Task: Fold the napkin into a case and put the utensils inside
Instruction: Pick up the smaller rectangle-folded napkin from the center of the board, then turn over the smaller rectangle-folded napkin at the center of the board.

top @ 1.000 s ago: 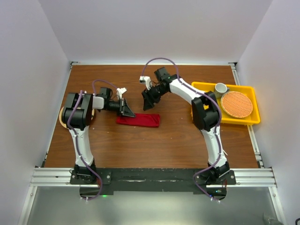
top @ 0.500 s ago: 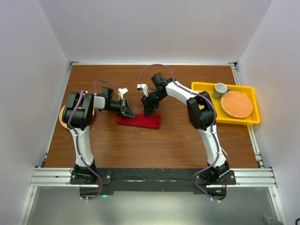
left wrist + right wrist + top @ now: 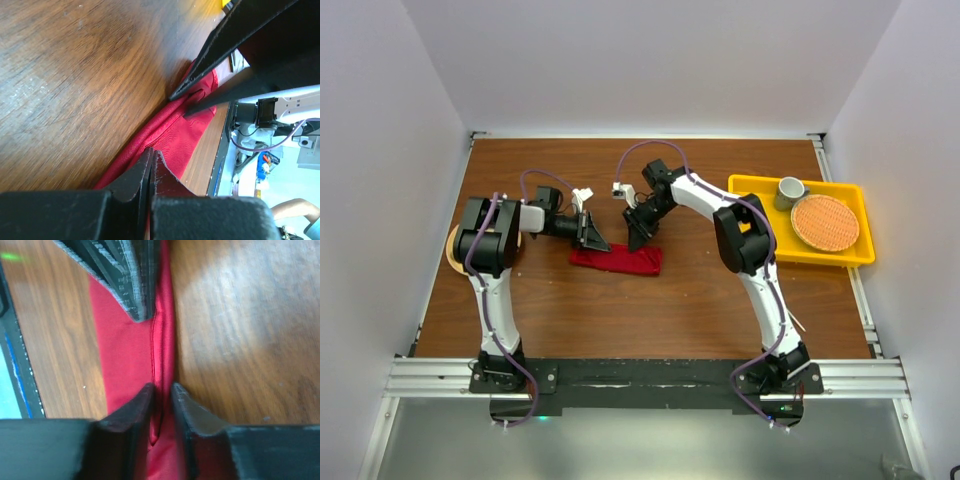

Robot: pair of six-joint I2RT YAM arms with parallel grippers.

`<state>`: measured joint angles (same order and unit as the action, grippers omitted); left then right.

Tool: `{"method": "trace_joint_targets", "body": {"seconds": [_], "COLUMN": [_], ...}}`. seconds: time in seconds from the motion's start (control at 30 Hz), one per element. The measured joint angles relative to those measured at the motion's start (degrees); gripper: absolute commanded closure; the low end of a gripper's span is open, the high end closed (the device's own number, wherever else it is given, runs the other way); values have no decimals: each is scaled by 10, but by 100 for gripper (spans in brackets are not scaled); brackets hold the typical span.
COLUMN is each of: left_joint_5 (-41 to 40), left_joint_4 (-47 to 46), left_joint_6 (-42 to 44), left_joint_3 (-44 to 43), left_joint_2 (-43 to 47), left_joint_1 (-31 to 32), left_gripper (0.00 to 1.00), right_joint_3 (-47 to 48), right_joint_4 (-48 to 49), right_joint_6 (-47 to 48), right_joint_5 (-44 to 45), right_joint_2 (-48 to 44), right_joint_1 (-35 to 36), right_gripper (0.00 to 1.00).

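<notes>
The napkin point(image 3: 617, 258) is a deep-red cloth folded into a narrow strip on the wooden table, left of centre. My left gripper point(image 3: 592, 238) is at its left end, shut on the cloth's edge; in the left wrist view the fingers point(image 3: 151, 152) press together over the red fabric point(image 3: 185, 135). My right gripper point(image 3: 638, 240) is down on the strip's far edge, near its right half. Its jaws point(image 3: 162, 386) stand close together, pinching a raised fold of the napkin point(image 3: 125, 355). A thin, light utensil lies partly hidden beside my right arm.
A yellow tray point(image 3: 750, 182) at the right holds a grey cup point(image 3: 791, 188) and a round orange woven mat point(image 3: 825, 222). A round tan disc point(image 3: 451, 250) lies partly under the left arm. White walls enclose the table.
My right gripper has moved towards me and down from above the table onto the napkin's far edge. The left gripper and the napkin have stayed put.
</notes>
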<state>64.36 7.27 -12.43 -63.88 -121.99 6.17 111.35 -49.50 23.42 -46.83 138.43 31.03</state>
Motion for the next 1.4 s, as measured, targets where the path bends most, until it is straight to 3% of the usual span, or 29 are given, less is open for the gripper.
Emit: {"method": "trace_joint_targets", "body": {"seconds": [0.03,0.07,0.2,0.27,0.3,0.4,0.6,0.8,1.0,1.4], "left_joint_5": [0,0,0,0,1,5,-38,-63,-69,-76], "left_joint_4": [0,0,0,-1,-3,-12,-31,-28,-6,76], "left_joint_6": [0,0,-1,-3,-3,-11,-21,-20,-6,57], "left_joint_3": [0,0,0,0,0,7,19,-2,-15,38], "left_joint_2": [0,0,0,0,0,7,74,158,216,274], "left_joint_1": [0,0,0,0,0,0,-9,-59,-127,-196], "left_gripper": [100,100,100,91,81,65,51,50,50,50], "right_joint_3": [3,4,7,7,7,-5,-77,-134,-252,-550], "right_joint_4": [0,-1,-5,-6,-6,4,55,128,273,661], "right_joint_6": [-2,-5,-14,-15,-17,-23,-27,-8,44,230], "right_joint_5": [-1,-2,-2,-1,0,8,81,184,316,583], "right_joint_2": [3,6,8,8,8,-2,-70,-168,-273,-312], "right_joint_1": [0,0,0,0,0,1,9,14,45,221], "right_gripper": [89,100,100,100,100,100,100,100,100,100]}}
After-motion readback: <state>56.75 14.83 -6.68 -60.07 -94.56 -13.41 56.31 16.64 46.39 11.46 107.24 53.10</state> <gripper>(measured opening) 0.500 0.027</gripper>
